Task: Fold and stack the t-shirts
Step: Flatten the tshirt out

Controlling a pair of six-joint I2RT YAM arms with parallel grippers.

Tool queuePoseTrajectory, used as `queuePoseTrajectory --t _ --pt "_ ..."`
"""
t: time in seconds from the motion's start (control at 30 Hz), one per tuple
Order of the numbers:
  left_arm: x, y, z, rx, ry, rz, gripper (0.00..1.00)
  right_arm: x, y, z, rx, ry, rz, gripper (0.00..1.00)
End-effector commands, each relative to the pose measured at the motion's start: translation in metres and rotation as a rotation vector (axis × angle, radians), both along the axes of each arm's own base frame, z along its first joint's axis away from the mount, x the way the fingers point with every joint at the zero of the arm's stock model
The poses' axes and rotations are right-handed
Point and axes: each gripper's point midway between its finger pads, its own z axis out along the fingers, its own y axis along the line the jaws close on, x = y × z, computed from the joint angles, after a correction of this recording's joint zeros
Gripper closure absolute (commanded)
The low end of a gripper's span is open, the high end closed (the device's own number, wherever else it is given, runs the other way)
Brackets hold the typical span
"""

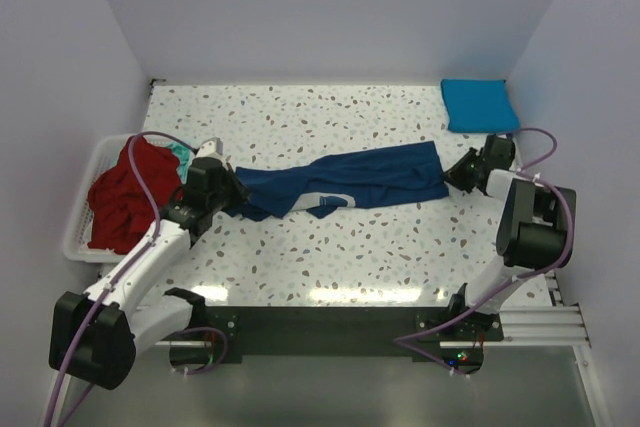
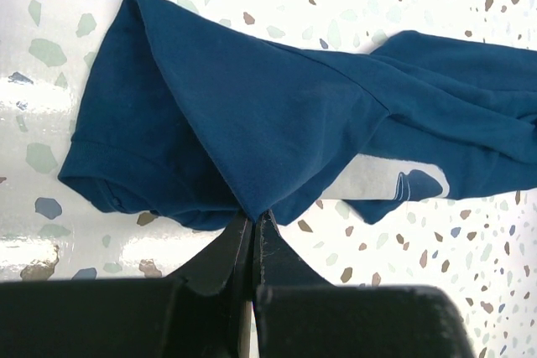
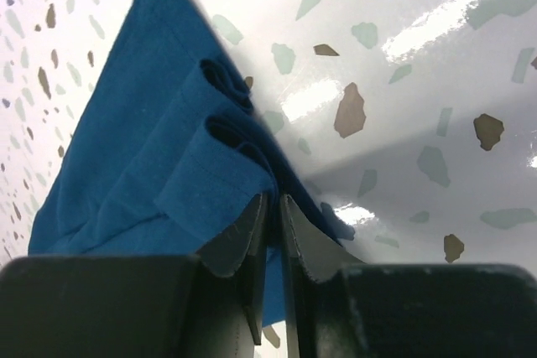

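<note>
Navy t-shirt [image 1: 345,182] stretched, twisted, just right of white basket [image 1: 78,244]. Left gripper [image 2: 253,222] pinches its basket-side end, right gripper [image 3: 273,203] its far end, both on thin folds; cloth may slip out, folding crooked.

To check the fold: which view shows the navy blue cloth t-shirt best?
The top external view: the navy blue cloth t-shirt shows end to end. Left wrist shows one end with pale print; right wrist only a bunched edge.
</note>
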Motion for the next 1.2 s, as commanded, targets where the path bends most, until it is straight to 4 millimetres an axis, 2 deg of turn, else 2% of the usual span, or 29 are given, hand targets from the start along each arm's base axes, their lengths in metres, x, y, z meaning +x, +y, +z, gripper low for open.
queuePoseTrajectory --t 0.0,0.03,0.07,0.1,0.37,0.4,0.47,0.5,0.53,0.57,0.6,0.67,0.7,0.77,0.8,0.87,0.9,0.97,1.0,1.03,1.07,1.13,1.17 --pt "0.011 0.001 0.018 -0.002 -0.047 0.009 1.00 0.015 0.001 0.045 -0.019 -0.114 0.052 0.86" --pt "0.014 0.000 0.023 -0.006 -0.056 0.008 1.00 0.014 0.002 0.052 -0.014 -0.121 0.054 0.89" --pt "0.016 -0.001 0.026 -0.007 -0.057 0.007 1.00 0.013 0.005 0.054 -0.004 -0.122 0.062 0.97" --pt "0.019 -0.002 0.032 -0.005 -0.065 0.004 1.00 0.015 0.005 0.061 -0.002 -0.136 0.067 1.00" --pt "0.044 -0.004 0.067 0.022 -0.110 0.006 1.00 0.022 0.011 0.103 0.026 -0.156 0.097 1.00" --pt "0.048 -0.002 0.068 0.030 -0.109 0.007 1.00 0.027 0.011 0.115 0.030 -0.175 0.095 1.00" --pt "0.061 0.001 0.090 0.031 -0.153 0.027 1.00 0.032 0.015 0.130 0.054 -0.199 0.103 1.00" --pt "0.069 0.009 0.095 0.042 -0.159 0.046 1.00 0.043 0.015 0.155 0.058 -0.250 0.102 1.00" --pt "0.081 0.013 0.123 0.036 -0.218 0.061 1.00 0.048 0.018 0.169 0.058 -0.277 0.111 1.00" --pt "0.090 0.018 0.136 0.040 -0.243 0.076 1.00 0.051 0.019 0.181 0.058 -0.285 0.116 1.00" --pt "0.108 0.028 0.169 0.046 -0.306 0.105 1.00 0.063 0.019 0.218 0.042 -0.359 0.123 1.00" --pt "0.123 0.040 0.203 0.059 -0.356 0.136 1.00 0.071 0.021 0.248 0.047 -0.403 0.133 1.00" --pt "0.138 0.050 0.240 0.066 -0.427 0.162 1.00 0.077 0.020 0.286 0.034 -0.481 0.136 1.00" --pt "0.153 0.065 0.266 0.081 -0.459 0.199 1.00 0.080 0.021 0.318 0.031 -0.534 0.141 1.00" --pt "0.153 0.069 0.310 0.070 -0.547 0.216 1.00 0.080 0.022 0.352 0.018 -0.600 0.148 1.00" --pt "0.153 0.077 0.343 0.073 -0.611 0.241 1.00 0.075 0.023 0.378 0.010 -0.641 0.153 1.00" --pt "0.148 0.083 0.376 0.076 -0.682 0.254 1.00 0.071 0.024 0.401 -0.003 -0.687 0.158 1.00" --pt "0.136 0.090 0.409 0.102 -0.759 0.274 1.00 0.058 0.027 0.424 -0.016 -0.727 0.162 1.00" --pt "0.126 0.092 0.432 0.106 -0.814 0.282 1.00 0.052 0.027 0.434 -0.030 -0.751 0.164 1.00" --pt "0.118 0.096 0.444 0.117 -0.844 0.295 1.00 0.044 0.028 0.442 -0.041 -0.769 0.165 1.00" --pt "0.099 0.100 0.463 0.139 -0.895 0.303 1.00 0.030 0.029 0.458 -0.064 -0.807 0.168 1.00" --pt "0.077 0.110 0.480 0.165 -0.945 0.348 1.00 0.011 0.026 0.468 -0.127 -0.831 0.160 1.00" --pt "0.053 0.116 0.494 0.185 -0.990 0.370 1.00 -0.008 0.024 0.477 -0.177 -0.855 0.142 1.00"
